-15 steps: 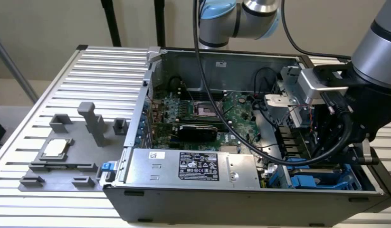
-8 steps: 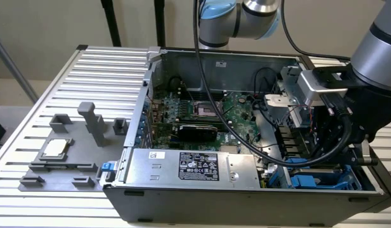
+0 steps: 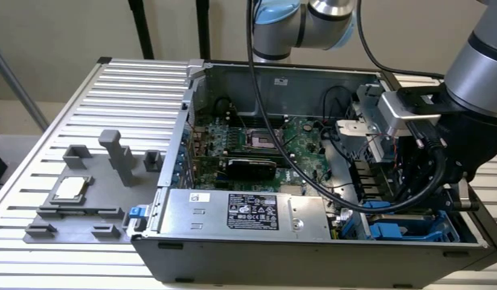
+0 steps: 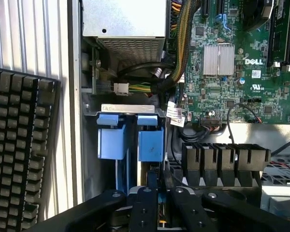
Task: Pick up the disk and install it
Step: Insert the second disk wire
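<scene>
Blue plastic-railed disk, black hand closed

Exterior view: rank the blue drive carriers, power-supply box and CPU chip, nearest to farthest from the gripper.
1. Blue drive carriers, in the bay by the gripper.
2. Power-supply box, along the case's near edge.
3. CPU chip, outside the case, exterior view's left.

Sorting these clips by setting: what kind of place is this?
Probably a robotics lab bench for PC assembly: an open computer case on a slatted metal table, a grey parts fixture, and a keyboard beside it.
</scene>
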Robot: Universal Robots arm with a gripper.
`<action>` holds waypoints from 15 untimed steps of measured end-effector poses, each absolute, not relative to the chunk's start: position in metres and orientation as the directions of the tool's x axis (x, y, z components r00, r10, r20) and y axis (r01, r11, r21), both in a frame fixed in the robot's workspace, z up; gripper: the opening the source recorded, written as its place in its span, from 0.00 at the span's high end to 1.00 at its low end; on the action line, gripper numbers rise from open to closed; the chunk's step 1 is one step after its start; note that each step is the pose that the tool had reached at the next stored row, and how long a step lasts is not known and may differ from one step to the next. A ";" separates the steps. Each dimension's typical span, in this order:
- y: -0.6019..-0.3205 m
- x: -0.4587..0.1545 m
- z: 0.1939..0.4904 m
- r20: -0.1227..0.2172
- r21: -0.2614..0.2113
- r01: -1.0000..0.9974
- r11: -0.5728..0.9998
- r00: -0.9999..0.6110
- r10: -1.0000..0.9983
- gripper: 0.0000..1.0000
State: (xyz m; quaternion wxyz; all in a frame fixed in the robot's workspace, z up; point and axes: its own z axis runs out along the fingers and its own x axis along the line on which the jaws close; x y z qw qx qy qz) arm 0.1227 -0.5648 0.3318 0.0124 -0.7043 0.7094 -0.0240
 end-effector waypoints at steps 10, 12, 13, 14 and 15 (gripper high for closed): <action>-0.566 0.117 0.344 0.011 -0.051 -0.999 0.003 -0.004 -1.000 0.75; -0.566 0.112 0.345 0.011 -0.051 -0.999 0.001 -0.001 -1.000 0.75; -0.566 0.110 0.345 0.011 -0.051 -0.999 -0.001 0.000 -1.000 0.75; -0.566 0.109 0.346 0.011 -0.051 -0.999 -0.002 0.001 -1.000 0.75; -0.566 0.108 0.346 0.011 -0.051 -0.999 -0.003 0.003 -1.000 0.75</action>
